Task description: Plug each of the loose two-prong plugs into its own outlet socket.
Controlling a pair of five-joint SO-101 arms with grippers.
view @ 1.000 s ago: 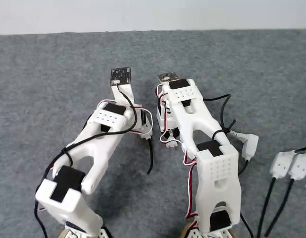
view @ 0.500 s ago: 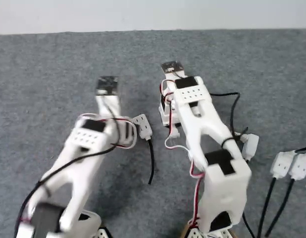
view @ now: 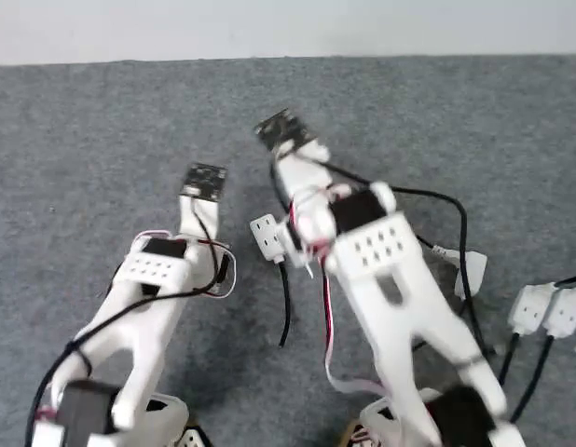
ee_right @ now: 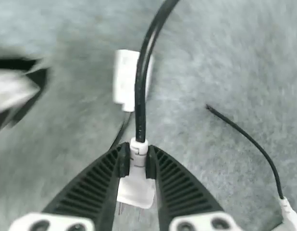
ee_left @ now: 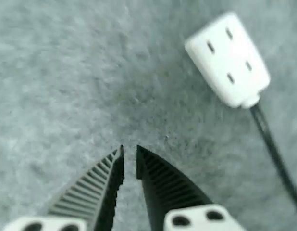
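The right gripper [ee_right: 136,148] was clamped on a white two-prong plug [ee_right: 135,187], its fingers pressed against the plug's two flanks. The plug's long axis ran along the fingers. Its prongs pointed back toward the gripper's base, where they were only partly visible, and its black cord [ee_right: 141,91] led straight out past the fingertips. Just beyond those tips lay a white outlet socket [ee_right: 123,79], crossed and partly hidden by the cord. A blurred dark-and-white shape farther off to one side could not be made out.

The left gripper [ee_left: 129,153] hung over the grey surface [ee_left: 62,72] holding nothing, its ribbed jaws drawn in to a thin slit. The same outlet socket [ee_left: 228,60] lay ahead of its tips and off to one side, slotted face up. The socket's own cord trailed off its near end and was cut by the frame edge.

From above, the outlet socket [view: 267,236] sat between the two arms, close under the right arm's wrist, which hid its gripper. Out beyond the right arm lay another white cord end [view: 471,272], too small to tell plug from socket.
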